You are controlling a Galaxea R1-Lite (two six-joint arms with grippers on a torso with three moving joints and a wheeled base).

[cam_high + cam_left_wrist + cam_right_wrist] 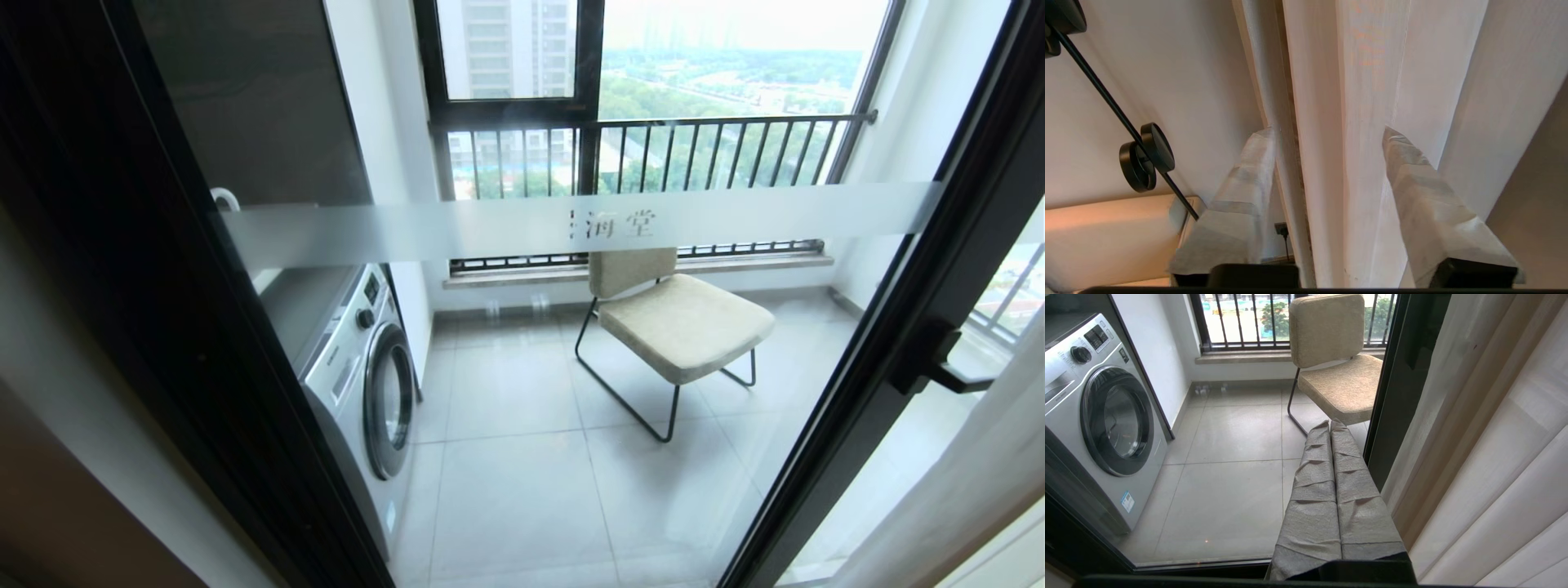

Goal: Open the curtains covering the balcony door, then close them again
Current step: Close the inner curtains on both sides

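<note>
My left end effector stands with its wrapped fingers spread apart, a bunched fold of the curtains running between them; one finger lies right against the fold's edge and the other touches its far side, but the fabric is not pinched. Beside that fold, a black rod with a round black disc fitting slants across a pale wall, and a cream-coloured padded surface lies below it. My right end effector is pressed fully shut with nothing in it, hanging in front of the glass near the door's dark upright. The balcony door fills the head view uncovered: black frame, a frosted band across the pane, and the black lever handle on the right stile. The curtains are gathered to the right of the door, where cream drapes fall in folds and a sheer white layer shows at the lower right of the head view. Behind the glass stands a front-loading washing machine on the left, its round door shut, and I cannot tell what is in the drum. A beige chair on a thin black frame sits on the tiled floor before a window with a bar railing.
</note>
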